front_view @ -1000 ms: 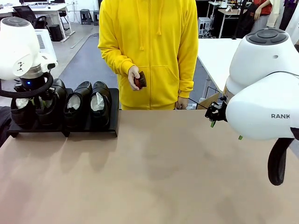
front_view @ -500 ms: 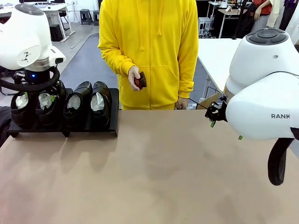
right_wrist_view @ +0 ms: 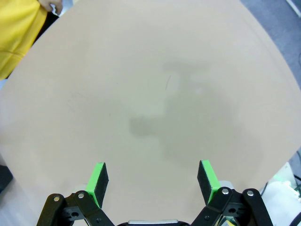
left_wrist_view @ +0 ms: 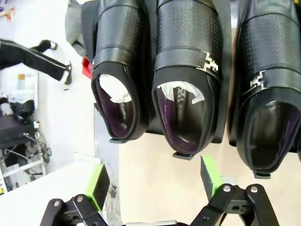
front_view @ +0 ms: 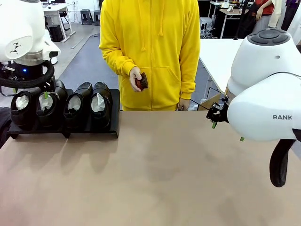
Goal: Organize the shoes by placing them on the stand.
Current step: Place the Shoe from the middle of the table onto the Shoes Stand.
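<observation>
Setting: a robotics laboratory within an open-plan office. Indicators: two white robot arms [front_view: 268,89] mounted at a tan table [front_view: 155,174]; grey floor [front_view: 89,56]; white desks [front_view: 56,9] with office chairs [front_view: 26,16] and stools [front_view: 87,16] behind the person in yellow [front_view: 150,52].

Item count, as observed from the room:

- Shoes [front_view: 61,104]: four, black, in one row on the stand.
- Stand [front_view: 89,128]: one, at the table's [front_view: 160,179] far-left corner.
- Brush [front_view: 141,81]: one, in the person's hand [front_view: 135,77].
- Robot arms: two.
- Persons at the far edge: one.
</observation>
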Action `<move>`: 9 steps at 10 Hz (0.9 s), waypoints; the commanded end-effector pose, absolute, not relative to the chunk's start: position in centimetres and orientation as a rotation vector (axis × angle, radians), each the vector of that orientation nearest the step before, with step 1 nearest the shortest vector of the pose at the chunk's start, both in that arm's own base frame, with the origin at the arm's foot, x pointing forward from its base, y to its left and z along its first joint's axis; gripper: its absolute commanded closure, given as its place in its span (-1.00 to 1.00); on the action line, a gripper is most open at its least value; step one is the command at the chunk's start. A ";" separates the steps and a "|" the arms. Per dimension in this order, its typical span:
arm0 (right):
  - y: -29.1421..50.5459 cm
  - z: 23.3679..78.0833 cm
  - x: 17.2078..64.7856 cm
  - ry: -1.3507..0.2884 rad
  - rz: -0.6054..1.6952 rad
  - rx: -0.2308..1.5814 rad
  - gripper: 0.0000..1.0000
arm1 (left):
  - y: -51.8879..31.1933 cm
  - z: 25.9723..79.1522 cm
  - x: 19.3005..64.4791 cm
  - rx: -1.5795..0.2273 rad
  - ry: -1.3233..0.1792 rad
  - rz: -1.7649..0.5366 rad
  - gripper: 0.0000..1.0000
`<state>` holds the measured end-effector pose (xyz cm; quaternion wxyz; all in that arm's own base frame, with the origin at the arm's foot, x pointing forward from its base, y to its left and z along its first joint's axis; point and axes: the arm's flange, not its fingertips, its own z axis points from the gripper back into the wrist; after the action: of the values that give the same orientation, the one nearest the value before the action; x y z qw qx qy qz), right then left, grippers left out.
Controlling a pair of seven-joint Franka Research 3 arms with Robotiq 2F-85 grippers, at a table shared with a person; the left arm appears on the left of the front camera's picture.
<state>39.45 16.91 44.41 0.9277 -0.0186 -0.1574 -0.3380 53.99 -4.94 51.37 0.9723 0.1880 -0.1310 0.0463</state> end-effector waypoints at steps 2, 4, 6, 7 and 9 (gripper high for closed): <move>16.7 44.6 39.5 -0.333 -0.679 -0.042 -1.00 | -4.9 50.6 55.0 0.383 -0.248 0.073 -1.00; 16.7 44.6 39.5 -0.333 -0.679 -0.042 -1.00 | -4.9 50.6 55.0 0.383 -0.248 0.073 -1.00; 16.7 44.6 39.5 -0.333 -0.679 -0.042 -1.00 | -4.9 50.6 55.0 0.383 -0.248 0.073 -1.00; 16.7 44.6 39.5 -0.333 -0.679 -0.042 -1.00 | -4.9 50.6 55.0 0.383 -0.248 0.073 -1.00; 16.7 44.6 39.5 -0.333 -0.679 -0.042 -1.00 | -4.9 50.6 55.0 0.383 -0.248 0.073 -1.00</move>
<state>39.45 16.91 44.41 0.9277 -0.0186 -0.1573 -0.3379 54.96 -5.20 50.35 0.9734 0.1883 -0.1234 0.0415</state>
